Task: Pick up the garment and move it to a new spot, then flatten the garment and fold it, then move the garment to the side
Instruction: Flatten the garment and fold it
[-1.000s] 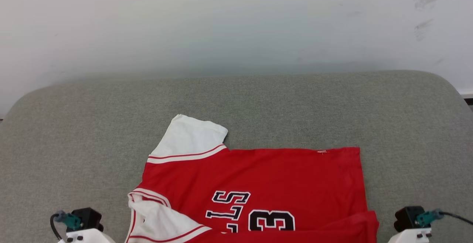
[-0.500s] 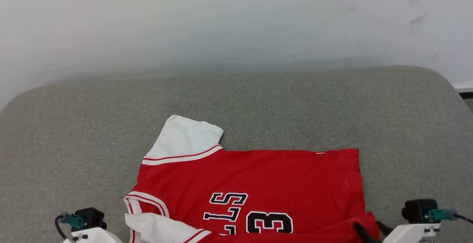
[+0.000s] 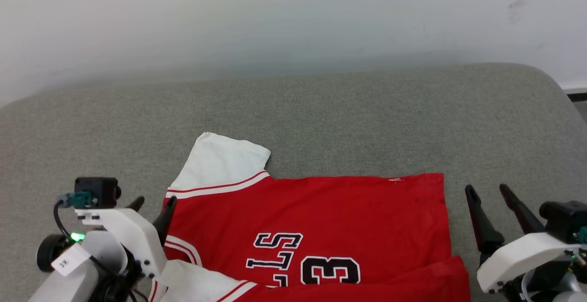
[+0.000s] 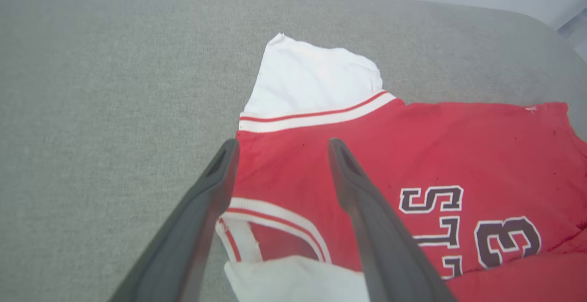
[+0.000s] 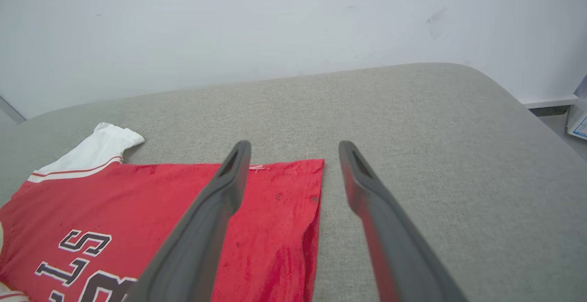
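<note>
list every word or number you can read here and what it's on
"LS": black, white-outlined letters on the garment; the rest of the word is lost in folds.
"3": number next to those letters, same garment; the digit before it is cut off.
White sticker on the left arm: "3", then a character too small to read.

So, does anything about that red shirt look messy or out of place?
Yes. The garment isn't lying flat: along its near edge a red flap is turned up over the number, and the near white sleeve is bunched inward by the collar. The far sleeve lies flat.
</note>
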Controlling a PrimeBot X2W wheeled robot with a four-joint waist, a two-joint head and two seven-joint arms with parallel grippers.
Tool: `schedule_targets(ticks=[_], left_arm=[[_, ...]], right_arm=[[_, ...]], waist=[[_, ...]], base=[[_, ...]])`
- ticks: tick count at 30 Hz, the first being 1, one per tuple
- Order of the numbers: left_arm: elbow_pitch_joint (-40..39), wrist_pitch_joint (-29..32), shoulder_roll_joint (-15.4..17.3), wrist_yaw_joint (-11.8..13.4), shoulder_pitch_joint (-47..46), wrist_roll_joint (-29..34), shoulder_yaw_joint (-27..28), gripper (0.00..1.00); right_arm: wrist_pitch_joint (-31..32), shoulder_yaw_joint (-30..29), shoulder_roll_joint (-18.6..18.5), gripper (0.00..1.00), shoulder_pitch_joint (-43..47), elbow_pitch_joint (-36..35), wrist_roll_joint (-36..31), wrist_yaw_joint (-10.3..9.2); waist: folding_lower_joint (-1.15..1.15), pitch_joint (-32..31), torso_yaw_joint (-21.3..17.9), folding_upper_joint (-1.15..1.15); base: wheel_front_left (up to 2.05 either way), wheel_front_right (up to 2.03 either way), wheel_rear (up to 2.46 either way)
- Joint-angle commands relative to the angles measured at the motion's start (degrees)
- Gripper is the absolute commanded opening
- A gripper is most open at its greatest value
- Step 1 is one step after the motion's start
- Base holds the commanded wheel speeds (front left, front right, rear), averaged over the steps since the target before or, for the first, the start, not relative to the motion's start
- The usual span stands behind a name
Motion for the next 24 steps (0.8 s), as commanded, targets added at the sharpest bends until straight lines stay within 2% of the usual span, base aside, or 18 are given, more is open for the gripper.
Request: schedule_targets(ticks=[1,4,10,15,24], left_arm=[[0.83,-2.34,-0.72,0.43,-2.52,1.45,0.53,1.0],[2.03,-6.15,-1.76,1.26,-6.5,3.17,2.03,1.0],[7.75,-7.17,-2.6,-0.87,-14.8,3.84,2.53,1.0],[13.23,-2.14,-1.41,-4.15,-22.38,2.93,1.43,1.0],[22.52,12.92,0.84,-9.01,-32.77,0.12,-1.22,1.0]], right_arm=[[-1.1,-0.46,0.47,1.0,-1.65,-1.67,-1.13,-0.03],[-2.09,-0.75,1.02,1.0,-3.32,-4.26,-2.72,-0.03],[-3.16,-0.04,1.72,1.0,-7.05,-7.28,-3.62,-0.03],[-3.82,1.08,2.14,1.0,-9.46,-7.65,-3.11,-0.03],[-5.62,2.77,2.44,1.0,-11.83,-4.57,-1.64,-0.04]], waist=[[0.0,2.2,-0.96,0.0],[0.0,5.29,-2.04,0.0],[0.0,11.88,-4.24,0.0],[0.0,16.88,-5.89,0.0],[0.0,21.03,-8.71,0.0]], base=[[0.0,0.0,0.0],[0.0,0.0,0.0],[0.0,0.0,0.0],[0.0,0.0,0.0],[0.0,0.0,0.0]])
